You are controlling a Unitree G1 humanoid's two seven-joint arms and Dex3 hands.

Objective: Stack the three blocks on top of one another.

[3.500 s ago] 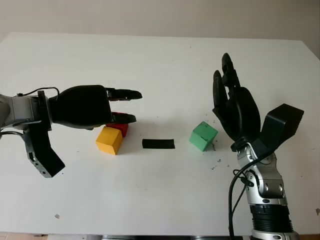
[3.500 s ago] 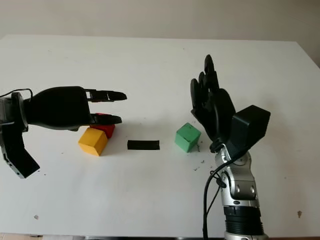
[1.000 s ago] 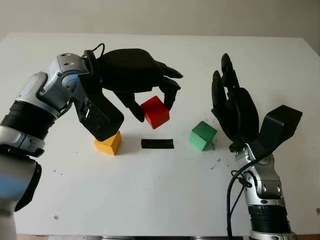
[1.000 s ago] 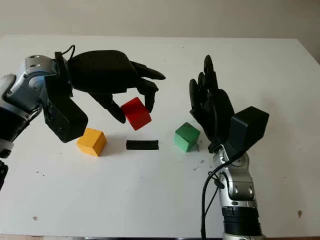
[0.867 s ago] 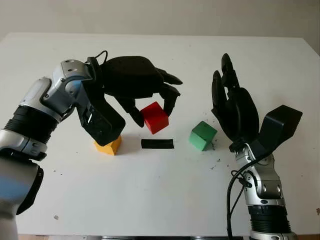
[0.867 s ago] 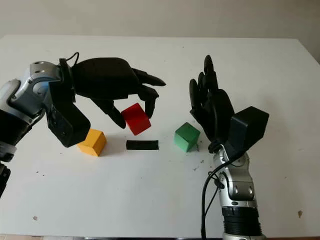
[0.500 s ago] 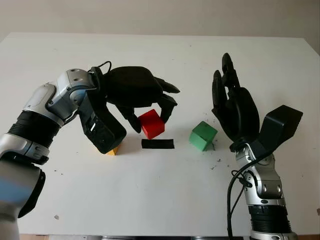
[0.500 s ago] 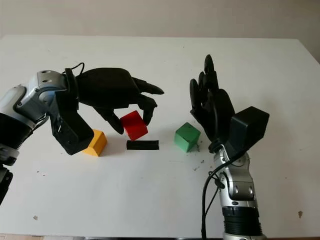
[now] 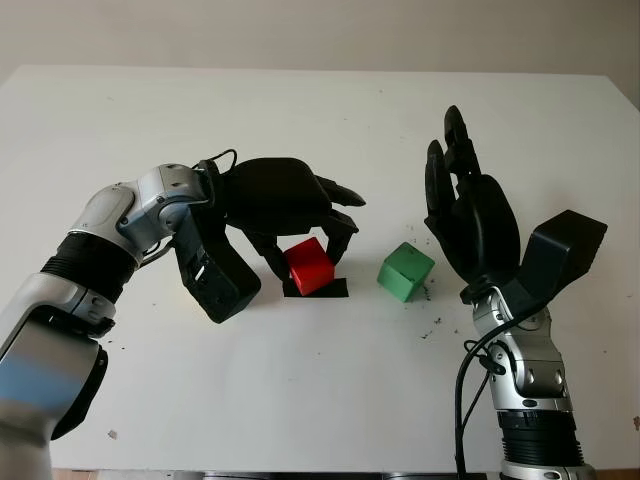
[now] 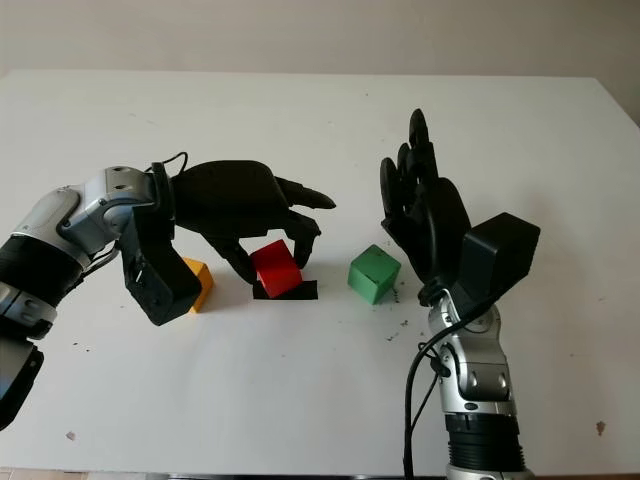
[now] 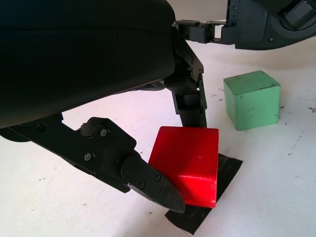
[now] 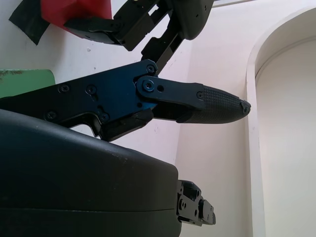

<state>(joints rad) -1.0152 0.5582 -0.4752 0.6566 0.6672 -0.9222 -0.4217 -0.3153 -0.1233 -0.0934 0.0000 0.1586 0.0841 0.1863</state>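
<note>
My left hand [image 9: 305, 262] is shut on the red block [image 10: 276, 268], with fingers on two opposite sides. The block is tilted and sits low over the black tape mark [image 9: 337, 288] in the middle of the table; its lower edge [image 11: 197, 200] is above the tape. The yellow block [image 10: 198, 282] lies on the table to the left, partly hidden behind the left hand's shell. To the right of the tape rests the green block [image 9: 406, 271]. My right hand [image 9: 445, 150] is open, held upright just right of the green block and not touching it.
The white table [image 9: 320, 120] stretches wide behind the blocks. Small dark specks [image 9: 432, 325] dot the surface near the green block. The right forearm [image 9: 525, 400] rises from the front edge.
The left hand took the red block from beside the yellow one, lifted it, and is now lowering it towards the tape mark. The right hand has not moved.
</note>
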